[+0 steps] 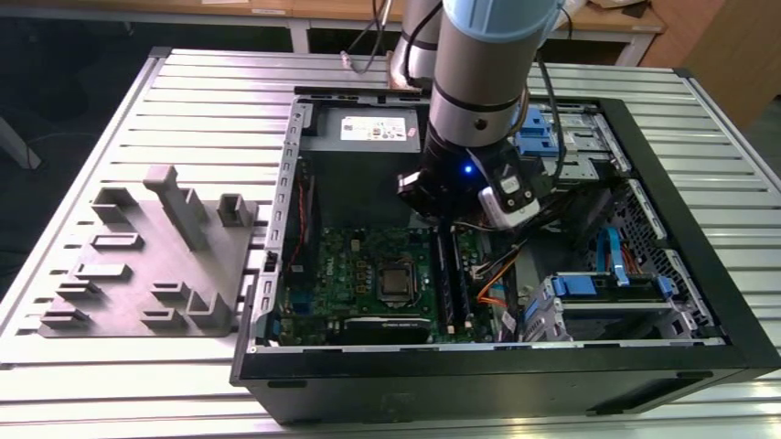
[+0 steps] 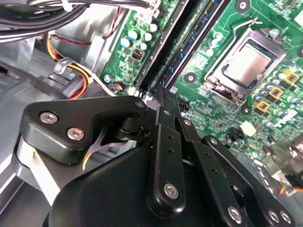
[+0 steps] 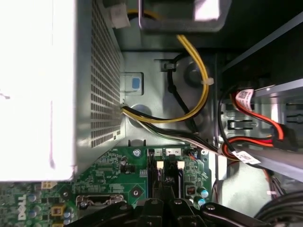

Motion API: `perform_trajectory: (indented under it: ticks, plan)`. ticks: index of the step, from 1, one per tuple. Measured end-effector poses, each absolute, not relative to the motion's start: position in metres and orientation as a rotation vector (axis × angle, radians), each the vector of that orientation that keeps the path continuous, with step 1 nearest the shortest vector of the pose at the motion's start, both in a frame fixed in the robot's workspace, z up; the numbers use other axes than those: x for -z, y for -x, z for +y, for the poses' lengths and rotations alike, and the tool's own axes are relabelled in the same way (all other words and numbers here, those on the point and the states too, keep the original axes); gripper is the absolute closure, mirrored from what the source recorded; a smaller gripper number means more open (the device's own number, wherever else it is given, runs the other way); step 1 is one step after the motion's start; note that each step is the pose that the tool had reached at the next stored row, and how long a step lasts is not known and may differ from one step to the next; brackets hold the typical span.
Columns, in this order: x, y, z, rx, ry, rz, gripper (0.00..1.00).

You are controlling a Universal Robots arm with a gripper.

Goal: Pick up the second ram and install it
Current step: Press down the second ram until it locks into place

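**A:** Start at your claw [image 2: 163,93]. What is its state?

**B:** Item 1, claw: clenched, with the two fingers drawn flat against each other. You have it low inside the computer case [image 1: 683,197], tips over the end of the memory slots. I cannot tell whether it touches anything.

**A:** And the second ram?

**B:** Item 2, second ram [image 1: 443,279]: a long dark stick standing on edge in a memory slot, running away from directly beneath the claw. A like strip stands in the slot just beside it. I cannot tell for certain which of the pair is which.

**A:** What else is in the case, working outward from the claw?

**B:** Item 3, motherboard [image 1: 347,265]: green, lying on the case floor and carrying the slots. Item 4, processor socket [image 1: 397,280]: just beyond the sticks on the board, silver chip under its metal frame. Item 5, orange cables [image 1: 491,297]: on the other side of the sticks from the socket. Item 6, drive cage with blue latches [image 1: 610,283]: past those cables, against the case wall. Item 7, power-supply box [image 1: 366,130]: grey, in the case corner behind the arm, with yellow and black wires leaving it.

**A:** Anything outside the case?

**B:** Item 8, grey plastic block [image 1: 146,265]: upright slotted posts, well apart from your claw. It sits on the slatted table [image 1: 219,82], which also carries the case.
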State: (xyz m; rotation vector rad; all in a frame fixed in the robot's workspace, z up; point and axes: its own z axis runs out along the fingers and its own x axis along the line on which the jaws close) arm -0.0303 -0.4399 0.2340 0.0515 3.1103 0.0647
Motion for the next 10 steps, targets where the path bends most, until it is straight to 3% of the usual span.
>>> perform_trajectory:
  ticks: [10]
  plan:
    - [-0.2405, 0.0303, -0.4407, -0.064, -0.051, 3.11, 0.93]
